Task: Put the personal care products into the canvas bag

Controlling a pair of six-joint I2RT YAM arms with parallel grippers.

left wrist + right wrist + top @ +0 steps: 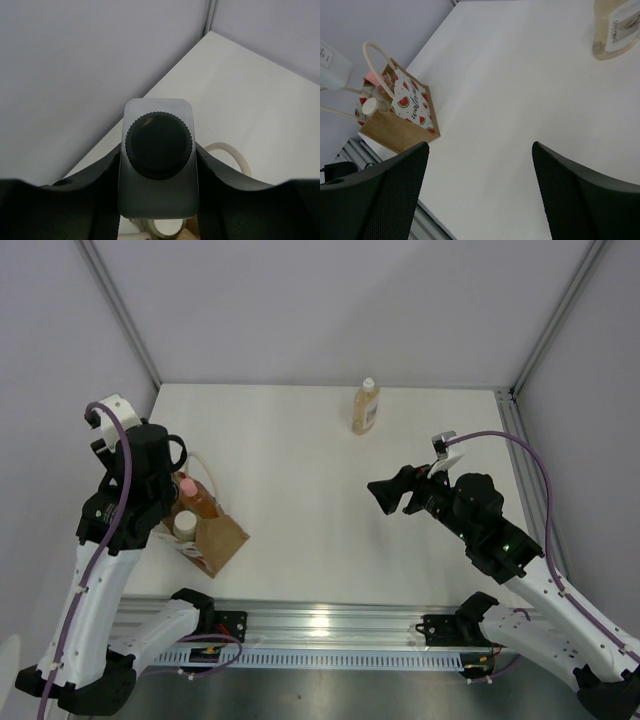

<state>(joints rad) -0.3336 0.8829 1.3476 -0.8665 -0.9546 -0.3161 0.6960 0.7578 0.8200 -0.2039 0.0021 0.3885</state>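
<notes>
My left gripper (158, 150) is shut on a white bottle (157, 195) with a dark ribbed cap (158, 142), held above the canvas bag (218, 540) at the table's left. Below the held bottle I see a white cap (167, 227) and a cream handle (232, 152). Inside the bag stand an orange bottle with a pink cap (197, 498) and a white-capped bottle (185, 525). In the right wrist view the bag (395, 132) shows a watermelon-print lining. An amber bottle (366, 407) stands upright at the far edge. My right gripper (385, 495) hangs open and empty over the table's middle, pointing left.
Grey enclosure walls with metal corner posts (118, 310) close in the table on three sides. An aluminium rail (330, 625) with the arm bases runs along the near edge. The amber bottle (615, 30) lies nearer the far edge than my right gripper's fingers (395, 190).
</notes>
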